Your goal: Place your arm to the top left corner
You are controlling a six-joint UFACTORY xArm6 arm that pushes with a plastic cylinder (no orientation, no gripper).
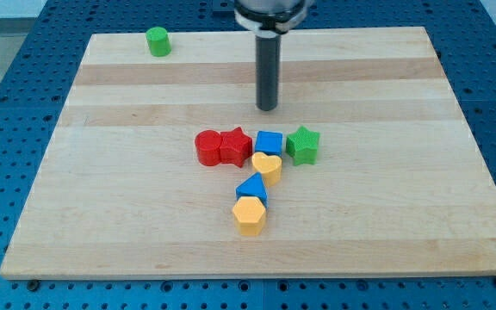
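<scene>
My tip [268,108] rests on the wooden board [127,207], above the middle cluster of blocks and just above the blue cube [269,142]. The rod rises straight to the view's top. A green cylinder [158,40] stands alone near the board's top left corner, far to the left of my tip. The cluster holds a red cylinder [207,146], a red star [235,145], the blue cube, a green star [303,144], a yellow heart [267,166], a blue triangle [251,188] and a yellow hexagon [249,215].
The board lies on a blue perforated table [15,103]. The board's edges run close to the view's sides and bottom.
</scene>
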